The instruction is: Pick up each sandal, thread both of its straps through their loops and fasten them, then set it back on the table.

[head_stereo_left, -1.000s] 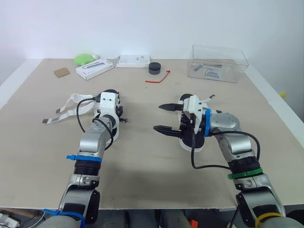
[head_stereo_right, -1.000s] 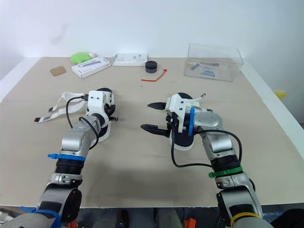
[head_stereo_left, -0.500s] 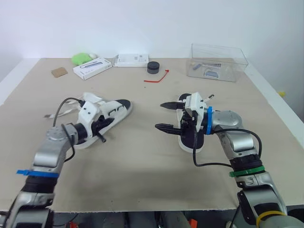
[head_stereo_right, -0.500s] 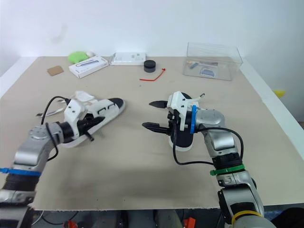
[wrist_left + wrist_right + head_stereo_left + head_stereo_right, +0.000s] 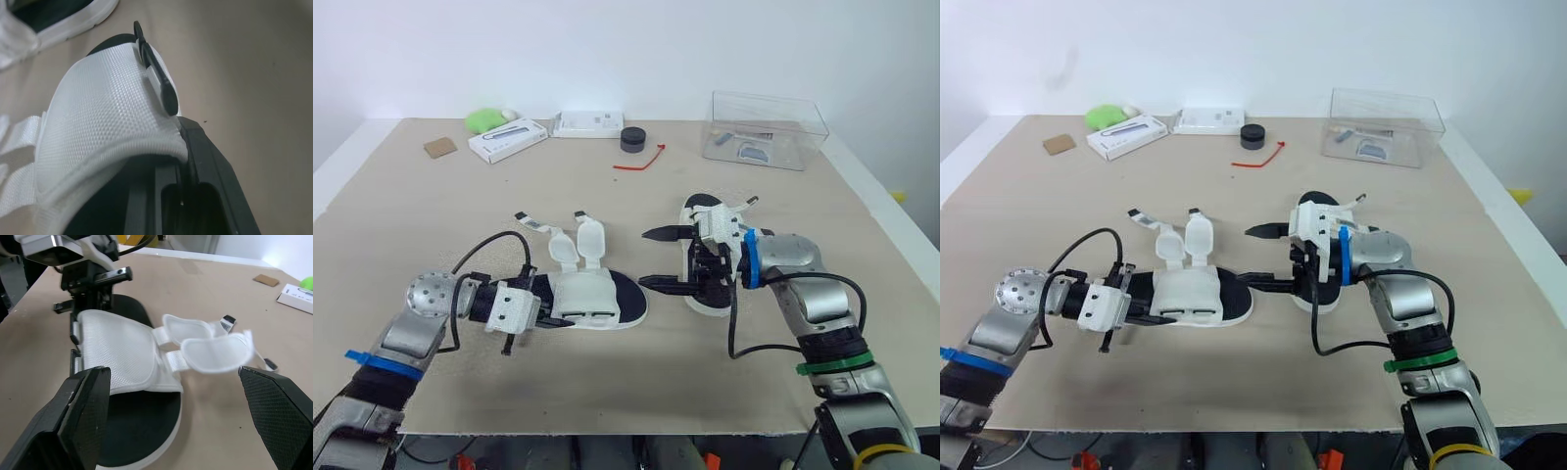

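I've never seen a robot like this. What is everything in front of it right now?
held sandal: 1, white with black sole, middle-left of table, straps loose
second sandal: 1, white with black sole, middle-right, partly behind the right gripper
clear box: 1, transparent, far right, small items inside
red tie: 1, red, far middle
black puck: 1, black, beside the red tie
flat white box: 1, white, far edge
printed white box: 1, white, far left
green lump: 1, green, far left
brown card: 1, brown, far left
table: 1, beige
left gripper: 1, black, jaws shut on the held sandal
right gripper: 1, black, jaws open, between the sandals
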Robot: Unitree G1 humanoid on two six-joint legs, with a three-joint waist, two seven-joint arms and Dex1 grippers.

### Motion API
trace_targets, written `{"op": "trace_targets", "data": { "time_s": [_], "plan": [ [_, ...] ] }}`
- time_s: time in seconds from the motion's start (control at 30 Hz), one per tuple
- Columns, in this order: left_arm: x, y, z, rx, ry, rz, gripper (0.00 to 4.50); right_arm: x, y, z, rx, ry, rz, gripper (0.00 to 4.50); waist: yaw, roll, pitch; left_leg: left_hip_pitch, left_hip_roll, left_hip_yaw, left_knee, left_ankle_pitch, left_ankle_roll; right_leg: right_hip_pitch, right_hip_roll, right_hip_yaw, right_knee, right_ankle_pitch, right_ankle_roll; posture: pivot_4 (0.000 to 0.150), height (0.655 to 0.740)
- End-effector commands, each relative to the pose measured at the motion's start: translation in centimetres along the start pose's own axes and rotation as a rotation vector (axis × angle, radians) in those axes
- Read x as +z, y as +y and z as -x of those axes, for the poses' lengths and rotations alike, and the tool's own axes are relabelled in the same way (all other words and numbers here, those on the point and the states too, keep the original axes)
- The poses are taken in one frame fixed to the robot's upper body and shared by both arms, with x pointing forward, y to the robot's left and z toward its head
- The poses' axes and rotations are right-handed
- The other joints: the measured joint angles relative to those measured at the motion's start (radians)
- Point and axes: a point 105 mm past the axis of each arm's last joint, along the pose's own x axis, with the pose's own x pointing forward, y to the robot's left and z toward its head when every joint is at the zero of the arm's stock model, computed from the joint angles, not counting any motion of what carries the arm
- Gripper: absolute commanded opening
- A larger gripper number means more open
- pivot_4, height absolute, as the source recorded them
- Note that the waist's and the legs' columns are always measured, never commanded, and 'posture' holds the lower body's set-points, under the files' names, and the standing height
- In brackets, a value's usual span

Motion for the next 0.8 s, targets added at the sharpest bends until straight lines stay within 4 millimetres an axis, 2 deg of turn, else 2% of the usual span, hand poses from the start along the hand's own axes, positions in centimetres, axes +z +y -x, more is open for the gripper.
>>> {"op": "trace_targets", "data": {
  "time_s": [0.03,0.17,0.33,0.57,0.8],
  "plan": [
    [-0.4,-0.4,-0.3,-0.044,0.0,-0.042,0.07,1.2,0.1,0.3,-0.007,-0.018,0.043,4.5,-0.001,0.0,0.0,0.0,0.0,0.0,0.0,0.0,0.0,0.0,0.0,0.0,0.0,0.0,0.001,0.15,0.74],
    [0.4,0.0,-0.7,-0.042,-0.051,-0.064,0.07,1.3,0.2,0.4,-0.019,-0.012,0.045,4.5,-0.001,0.0,0.0,0.0,0.0,0.0,0.001,0.0,0.0,0.0,0.0,0.0,0.0,0.0,0.002,0.15,0.74],
    [0.9,-0.7,-1.1,-0.043,-0.083,-0.028,0.07,1.2,0.1,0.5,-0.027,-0.007,0.046,4.5,-0.001,0.0,0.0,0.0,-0.001,0.0,0.001,-0.001,0.002,0.0,0.0,0.001,0.0,-0.001,0.004,0.15,0.74],
    [1.5,-0.7,-1.4,-0.018,-0.097,-0.006,0.07,1.1,0.2,0.2,-0.022,-0.006,0.043,4.5,-0.001,0.0,0.0,-0.001,-0.001,0.0,0.001,-0.002,0.004,0.0,0.0,0.001,0.0,-0.002,0.004,0.15,0.74],
    [0.9,-0.3,-1.4,0.029,-0.06,0.038,0.07,1.2,0.2,-0.1,-0.011,-0.008,0.05,4.5,-0.001,0.0,0.0,-0.001,-0.001,0.0,0.001,-0.002,0.004,0.0,0.0,0.001,0.0,-0.002,0.004,0.15,0.74]
  ]
}}
